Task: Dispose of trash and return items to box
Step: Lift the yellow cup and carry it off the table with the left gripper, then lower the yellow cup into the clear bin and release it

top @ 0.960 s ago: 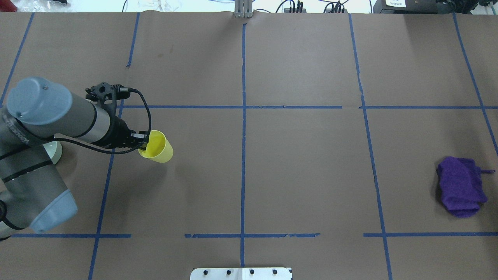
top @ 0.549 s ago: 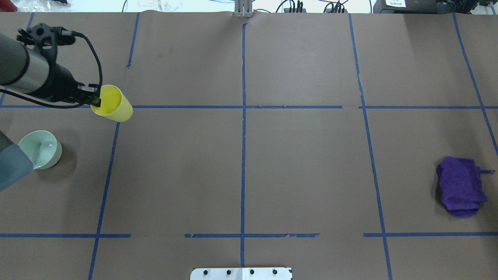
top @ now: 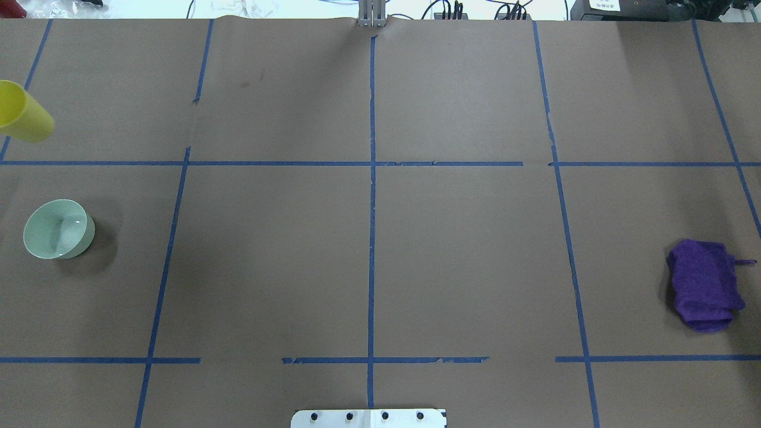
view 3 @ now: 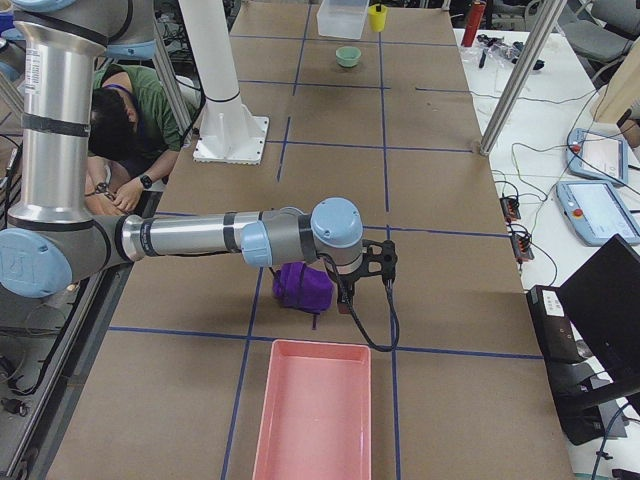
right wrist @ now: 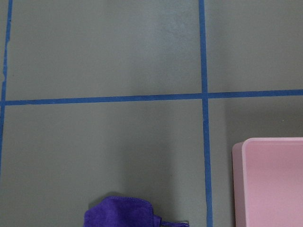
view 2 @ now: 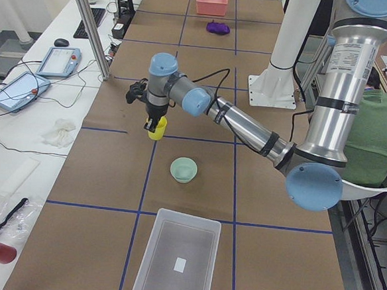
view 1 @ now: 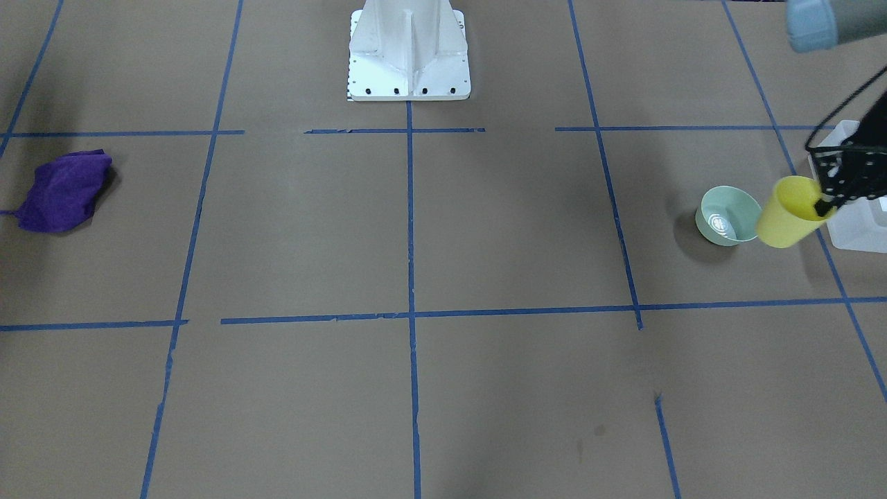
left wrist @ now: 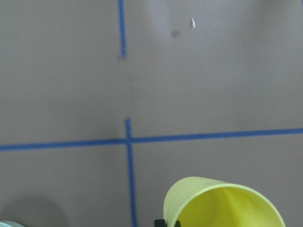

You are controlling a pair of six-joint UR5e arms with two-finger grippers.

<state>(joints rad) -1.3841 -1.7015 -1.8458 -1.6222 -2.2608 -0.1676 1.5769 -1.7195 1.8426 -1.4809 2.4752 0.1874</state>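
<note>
Since the earlier overhead frames, the left arm point(view 2: 241, 125) has swung out of that view toward the table's left end, taking the cup point(view 1: 786, 215) from mid-table to the view's left edge.

1. Left arm: extended, carrying the cup above the table. Hazard: its path to the box runs close to the bowl, and a low pass could knock the bowl aside.
2. Right arm point(view 3: 200, 238): parked over the cloth point(view 3: 300, 285). The state of the right gripper point(view 3: 343, 300) cannot be told.
3. Box point(view 2: 174, 236): at the left end, open, and no items show in it. Hazard: a release before the cup is over the opening would drop it on the table or the box rim.
4. Bowl point(view 2: 184, 169): upright on the table, between cup and box in the left view, not yet returned.
5. Cup: airborne and tilted, near the bowl, apparently short of the box.
6. Left gripper point(view 1: 824, 203): clenched on the cup's rim only. Hazard: so small a pinch may let the cup pivot or slip under fast motion.
</note>
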